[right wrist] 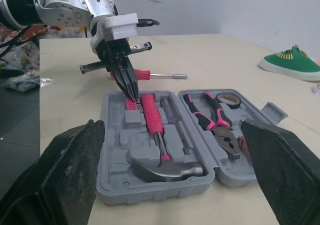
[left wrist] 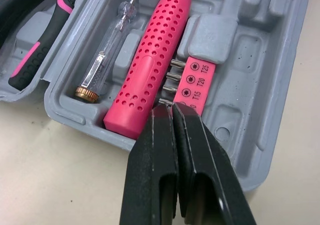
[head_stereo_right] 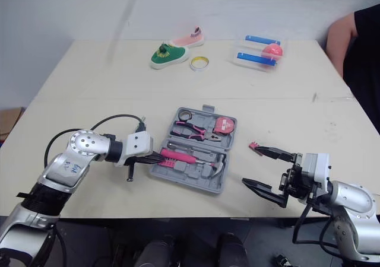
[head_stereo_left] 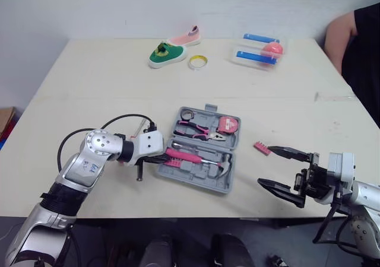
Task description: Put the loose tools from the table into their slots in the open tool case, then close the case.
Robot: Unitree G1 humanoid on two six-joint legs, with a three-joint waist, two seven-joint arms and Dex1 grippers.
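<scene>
**Left end effector**: my two smooth black fingers are pressed together, with nothing visibly pinched. The tips sit at the near-left rim of the tool case, touching the butt of the hammer, by a pink bit strip marked T15, T20 and T25.

**Right end effector**: my fingers are spread wide and hover over the counter, to the right of the case. A small ribbed pink holder lies loose just beside the upper fingertip.

**Tool case:** a grey moulded plastic shell, lying open and flat, with shaped recesses. The seated hammer has a perforated pink grip and a polished steel head. Also seated:
- a clear-bodied tester screwdriver with a brass cap
- black-and-pink pliers
- a round pink tape measure

**Loose tool:** a red-handled screwdriver with a thin metal shaft lies on the matt beige counter to the left of the case.
</scene>
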